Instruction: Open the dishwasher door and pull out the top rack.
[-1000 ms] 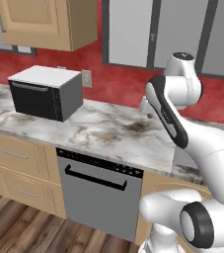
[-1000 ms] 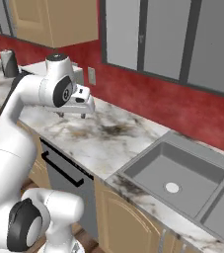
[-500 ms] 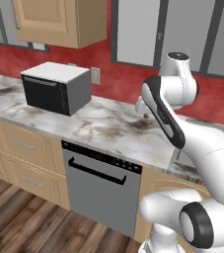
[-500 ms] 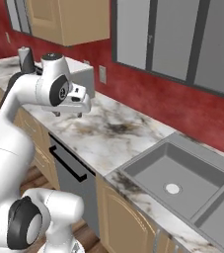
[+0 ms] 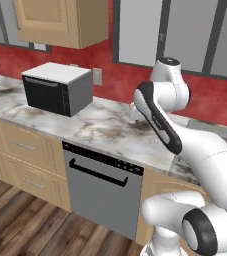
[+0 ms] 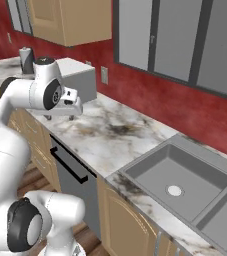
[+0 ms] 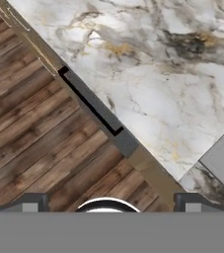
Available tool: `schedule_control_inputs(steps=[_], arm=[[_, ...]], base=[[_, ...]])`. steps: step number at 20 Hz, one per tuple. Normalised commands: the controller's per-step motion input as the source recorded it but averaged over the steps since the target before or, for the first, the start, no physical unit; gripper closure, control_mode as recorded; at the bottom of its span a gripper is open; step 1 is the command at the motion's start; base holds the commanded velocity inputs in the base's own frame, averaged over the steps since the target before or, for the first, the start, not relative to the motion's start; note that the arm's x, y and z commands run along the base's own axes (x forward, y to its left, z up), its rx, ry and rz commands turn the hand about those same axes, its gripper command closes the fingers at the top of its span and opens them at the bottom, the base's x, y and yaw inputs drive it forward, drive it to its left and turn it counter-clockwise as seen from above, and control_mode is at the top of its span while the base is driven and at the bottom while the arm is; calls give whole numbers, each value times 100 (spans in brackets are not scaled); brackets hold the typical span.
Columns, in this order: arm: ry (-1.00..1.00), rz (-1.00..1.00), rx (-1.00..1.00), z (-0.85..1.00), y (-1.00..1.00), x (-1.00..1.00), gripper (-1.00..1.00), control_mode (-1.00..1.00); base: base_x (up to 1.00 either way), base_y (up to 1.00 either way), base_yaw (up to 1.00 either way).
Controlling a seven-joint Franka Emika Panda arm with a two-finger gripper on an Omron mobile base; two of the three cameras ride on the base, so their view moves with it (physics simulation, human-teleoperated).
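The dishwasher door (image 5: 102,197) is a grey panel under the marble counter, standing shut, with a black bar handle (image 5: 97,174) and a black control strip (image 5: 104,158). From the right base view the door (image 6: 82,194) appears edge-on beside my arm. My gripper (image 6: 60,117) hangs open over the counter, above the door and apart from it, with nothing between its fingers. The hand view looks straight down on the door's dark top edge (image 7: 91,105), with the fingertips (image 7: 34,200) spread wide at the bottom. The top rack is hidden behind the shut door.
A black-fronted microwave (image 5: 57,89) sits on the counter (image 5: 110,127) to the left of the dishwasher. Tan drawers (image 5: 22,150) flank the door on the left. A grey sink (image 6: 180,177) lies to the right. Wood floor (image 5: 30,225) spreads in front.
Both base views have shifted, so the base has driven; the dishwasher now sits more in front of me. The door stays shut and the gripper stays open.
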Motion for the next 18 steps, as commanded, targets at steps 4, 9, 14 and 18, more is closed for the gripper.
schedule_control_inputs(steps=[4,9,14,18], arm=[[0,0,-8,-23,98,5,-100,-100],[0,0,-11,-44,81,17,-100,-100],[0,0,-25,-59,51,3,-100,-100],[0,0,-27,-66,54,0,-100,-100]], base=[[0,0,0],[0,0,0],[0,0,0],[0,0,0]])
